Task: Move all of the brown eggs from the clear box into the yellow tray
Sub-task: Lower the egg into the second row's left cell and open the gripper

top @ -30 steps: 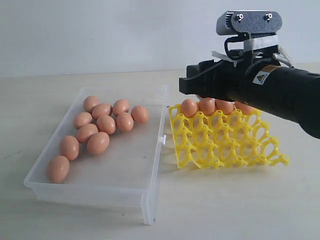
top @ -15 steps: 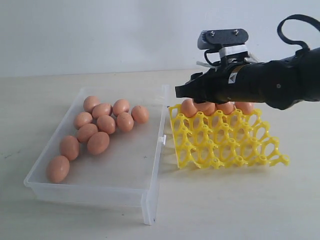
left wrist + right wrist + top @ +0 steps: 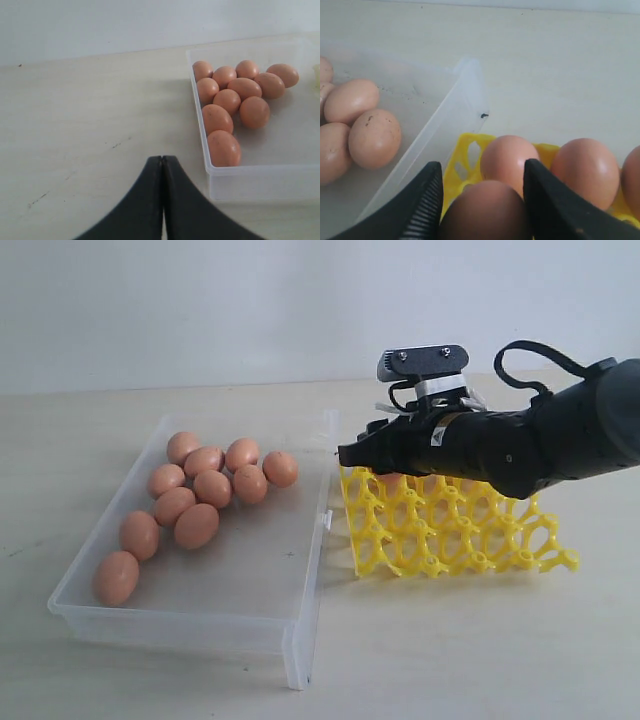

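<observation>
Several brown eggs (image 3: 200,490) lie in the far left part of the clear box (image 3: 310,570). The yellow tray (image 3: 450,535) stands just right of the box. My right gripper (image 3: 350,455) hangs low over the tray's back left corner. In the right wrist view that gripper (image 3: 482,167) is shut on a brown egg (image 3: 485,212), just above a tray cup. Behind the held egg, more eggs (image 3: 585,170) fill the tray's back row. My left gripper (image 3: 162,159) is shut and empty, over bare table beside the box (image 3: 250,175); the exterior view does not show it.
The right arm (image 3: 540,445) stretches over the tray's back rows and hides the eggs there in the exterior view. The box's white clasp (image 3: 325,521) faces the tray. The pale tabletop (image 3: 450,640) runs on in front of the tray and box.
The right arm has come down and shifted left, bringing the held egg low over the tray's back left corner. The eggs in the box have not moved.
</observation>
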Controlling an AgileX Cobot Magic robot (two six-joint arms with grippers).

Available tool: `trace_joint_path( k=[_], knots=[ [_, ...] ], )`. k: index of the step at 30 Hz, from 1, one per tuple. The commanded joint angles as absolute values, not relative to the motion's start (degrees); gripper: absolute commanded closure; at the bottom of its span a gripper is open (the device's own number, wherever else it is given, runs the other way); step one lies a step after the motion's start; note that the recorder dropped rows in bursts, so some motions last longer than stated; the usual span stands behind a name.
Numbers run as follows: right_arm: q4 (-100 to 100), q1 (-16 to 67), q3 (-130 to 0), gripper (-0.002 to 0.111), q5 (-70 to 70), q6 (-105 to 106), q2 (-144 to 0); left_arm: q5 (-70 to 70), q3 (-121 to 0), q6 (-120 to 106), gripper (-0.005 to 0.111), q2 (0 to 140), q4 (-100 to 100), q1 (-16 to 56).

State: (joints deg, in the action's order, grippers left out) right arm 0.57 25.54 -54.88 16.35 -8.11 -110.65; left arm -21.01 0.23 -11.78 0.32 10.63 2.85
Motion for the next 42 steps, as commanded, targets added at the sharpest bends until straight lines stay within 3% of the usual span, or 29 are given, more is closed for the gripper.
trace_joint_path(
  k=[1, 29, 33, 38, 42],
  knots=[
    [0.00, 25.16, -55.34, 0.108, 19.80, -8.07, -112.42, -20.46, 0.00, -11.82, 0.107, 0.00, 10.68, 2.79],
    [0.00, 24.73, -58.23, 0.107, 18.12, -4.11, -116.58, -20.46, 0.00, -11.82, 0.107, 0.00, 10.68, 2.79],
    [0.00, 24.18, -58.23, 0.093, 16.89, -4.11, -116.58, -20.46, 0.00, -11.82, 0.107, 0.00, 10.68, 2.79],
    [0.00, 23.68, -58.23, 0.065, 16.23, -4.11, -116.58, -20.46, 0.00, -11.82, 0.107, 0.00, 10.68, 2.79],
    [0.00, 23.68, -58.23, 0.054, 16.23, -4.11, -116.58, -20.46, 0.00, -11.82, 0.107, 0.00, 10.68, 2.79]
  ],
)
